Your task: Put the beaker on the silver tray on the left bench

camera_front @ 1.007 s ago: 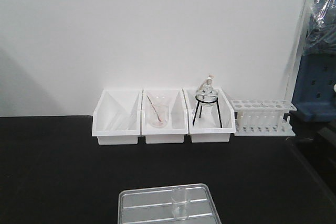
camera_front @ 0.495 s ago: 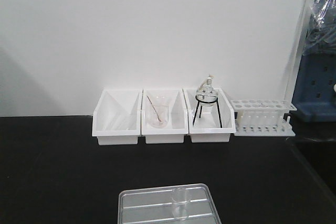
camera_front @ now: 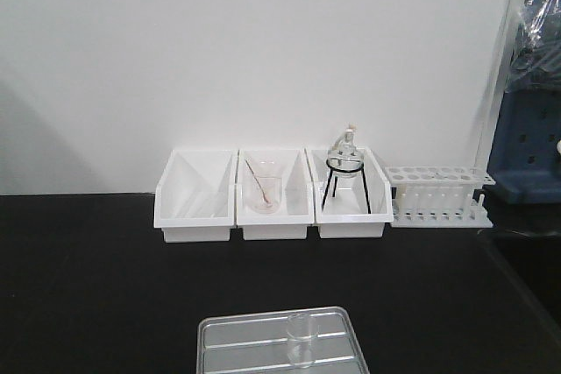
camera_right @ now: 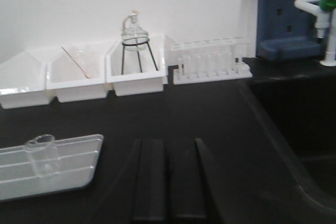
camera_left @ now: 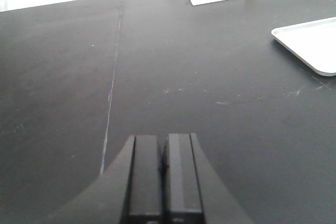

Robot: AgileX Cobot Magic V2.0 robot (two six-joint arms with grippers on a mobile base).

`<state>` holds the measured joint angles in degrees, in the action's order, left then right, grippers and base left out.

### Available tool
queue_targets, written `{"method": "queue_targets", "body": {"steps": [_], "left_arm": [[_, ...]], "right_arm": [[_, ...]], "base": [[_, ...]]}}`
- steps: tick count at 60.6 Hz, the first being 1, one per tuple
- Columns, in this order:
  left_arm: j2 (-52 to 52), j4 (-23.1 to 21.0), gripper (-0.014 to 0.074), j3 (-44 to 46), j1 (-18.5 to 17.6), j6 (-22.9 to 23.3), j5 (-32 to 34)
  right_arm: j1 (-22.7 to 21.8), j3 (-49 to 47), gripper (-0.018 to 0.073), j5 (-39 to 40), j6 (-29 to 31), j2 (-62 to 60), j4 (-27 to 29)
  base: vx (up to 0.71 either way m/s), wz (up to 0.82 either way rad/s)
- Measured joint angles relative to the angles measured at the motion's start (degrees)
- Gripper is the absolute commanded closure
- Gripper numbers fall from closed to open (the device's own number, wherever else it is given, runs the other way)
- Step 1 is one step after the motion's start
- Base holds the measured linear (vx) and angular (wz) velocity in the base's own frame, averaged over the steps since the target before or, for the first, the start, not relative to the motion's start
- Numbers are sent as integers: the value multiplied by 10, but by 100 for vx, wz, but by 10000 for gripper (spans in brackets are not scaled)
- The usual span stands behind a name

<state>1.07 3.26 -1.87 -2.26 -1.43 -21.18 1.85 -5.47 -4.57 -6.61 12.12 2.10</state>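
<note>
The right gripper has its two dark fingers pressed flat together with nothing between them, moving well above the left bench. The beaker stands upright well apart from those fingers, off to their left, inside the silver tray near the tray's middle; nothing touches it. The left gripper is likewise closed on nothing, its fingers meeting along a thin seam above bare black countertop, and only a corner of the tray shows far off to its right, the beaker out of that view. From the front camera the beaker sits in the tray at the near edge of the bench. Along the wall behind stand three white bins, the middle one holding a conical glass with a rod, the right one a round flask on a black stand, and beside them a white test-tube rack.
</note>
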Motion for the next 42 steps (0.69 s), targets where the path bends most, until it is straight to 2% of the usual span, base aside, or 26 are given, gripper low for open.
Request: {"method": "queue_targets", "body": {"steps": [6,14,42], "left_arm": [[0,0,595,0,0,0,0],[0,0,595,0,0,0,0],[0,0,595,0,0,0,0]], "right_arm": [[-17,51,570,1,-16,-61,-30],[-19,72,571,-4,-23,-118,-39],[-21,72,571,-6,-23,-128,-43]], "base": [[0,0],[0,0],[0,0]]}}
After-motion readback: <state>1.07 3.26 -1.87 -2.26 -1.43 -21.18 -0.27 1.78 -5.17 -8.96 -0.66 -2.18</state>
